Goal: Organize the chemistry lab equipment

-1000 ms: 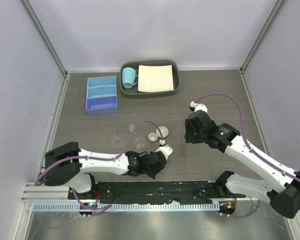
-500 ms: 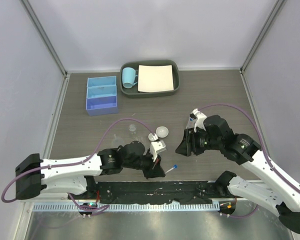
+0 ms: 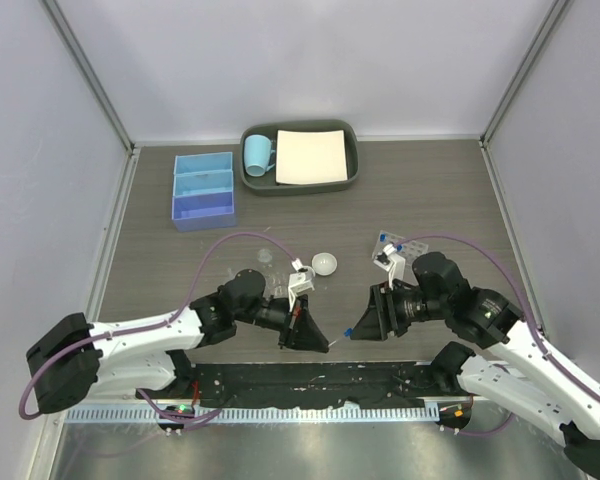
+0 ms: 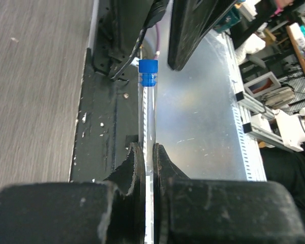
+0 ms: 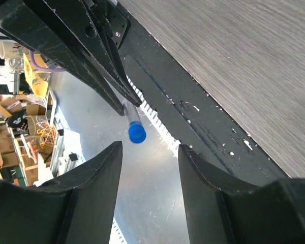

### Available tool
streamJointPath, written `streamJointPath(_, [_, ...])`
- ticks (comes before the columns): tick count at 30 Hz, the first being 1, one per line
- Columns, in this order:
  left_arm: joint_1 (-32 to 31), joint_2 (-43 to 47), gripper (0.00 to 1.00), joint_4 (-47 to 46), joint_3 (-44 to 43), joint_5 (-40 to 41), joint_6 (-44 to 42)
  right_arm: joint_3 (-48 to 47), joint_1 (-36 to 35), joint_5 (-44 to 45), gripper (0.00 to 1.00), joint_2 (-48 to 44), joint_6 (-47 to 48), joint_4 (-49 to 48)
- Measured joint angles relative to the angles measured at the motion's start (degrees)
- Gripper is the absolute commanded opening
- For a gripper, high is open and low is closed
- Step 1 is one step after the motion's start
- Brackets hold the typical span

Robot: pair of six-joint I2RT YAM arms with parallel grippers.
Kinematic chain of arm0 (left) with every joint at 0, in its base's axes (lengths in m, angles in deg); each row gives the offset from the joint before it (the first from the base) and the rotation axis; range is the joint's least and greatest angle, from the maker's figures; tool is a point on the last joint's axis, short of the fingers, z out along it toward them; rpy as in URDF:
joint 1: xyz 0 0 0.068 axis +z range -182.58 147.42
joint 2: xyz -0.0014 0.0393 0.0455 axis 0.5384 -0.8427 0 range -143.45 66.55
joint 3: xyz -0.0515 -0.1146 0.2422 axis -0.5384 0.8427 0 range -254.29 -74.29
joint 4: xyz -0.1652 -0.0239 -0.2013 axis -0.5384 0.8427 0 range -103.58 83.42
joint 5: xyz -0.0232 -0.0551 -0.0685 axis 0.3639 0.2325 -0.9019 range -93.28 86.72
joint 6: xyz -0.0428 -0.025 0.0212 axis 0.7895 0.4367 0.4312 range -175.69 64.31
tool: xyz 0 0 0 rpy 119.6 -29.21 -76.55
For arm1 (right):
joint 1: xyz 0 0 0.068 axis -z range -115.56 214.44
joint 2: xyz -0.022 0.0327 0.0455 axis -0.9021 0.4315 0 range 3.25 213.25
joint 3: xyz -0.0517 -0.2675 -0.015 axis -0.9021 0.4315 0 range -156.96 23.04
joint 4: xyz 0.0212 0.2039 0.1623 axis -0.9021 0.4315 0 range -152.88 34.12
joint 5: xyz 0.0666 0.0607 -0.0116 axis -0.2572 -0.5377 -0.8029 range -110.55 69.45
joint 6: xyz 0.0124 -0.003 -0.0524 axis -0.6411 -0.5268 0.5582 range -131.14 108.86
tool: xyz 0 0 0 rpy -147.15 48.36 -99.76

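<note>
since the left hand (image 4: 148, 155) worked low on the surface (image 3: 430, 190) just beside the white dish (image 3: 324, 263) a second ago, it has risen and turned its wrist. it now stands clamped on one thin clear tube (image 4: 149, 117), gripping the lower shaft with the blue cap (image 5: 136, 133) pointing outward. the right hand (image 5: 150, 150) has crossed from its earlier station well apart on the right and now faces the left hand. its jaws are parted and the capped end sits just ahead of the gap — not yet touching either finger. the tube is therefore in the air above the black base rail (image 3: 240, 380), between the two hands.

judgement: a hand-to-hand transfer is being set up, and the right hand has widened its jaws for it. the tube remains unsorted — the blue three-compartment box (image 3: 203, 190) lies well apart at the far left.
</note>
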Motion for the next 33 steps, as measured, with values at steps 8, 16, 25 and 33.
streamJointPath(8, [0.4, -4.4, 0.00, -9.3, 0.2, -4.9, 4.2, 1.4, -1.7, -1.9, 0.53, 1.2, -2.6, -5.1])
streamJointPath(16, [1.2, -4.6, 0.00, -12.6, 0.8, -6.4, 5.9, 0.5, -2.6, -1.9, 0.43, 2.0, -3.4, -6.3])
streamJointPath(25, [2.3, -4.6, 0.00, -13.2, 1.5, -6.6, 6.7, -0.7, -2.8, -1.7, 0.38, 0.7, -3.8, -6.1])
streamJointPath(33, [2.9, -4.6, 0.00, -14.0, 1.5, -7.4, 7.2, -0.9, -3.0, -1.7, 0.38, 0.9, -4.2, -6.4])
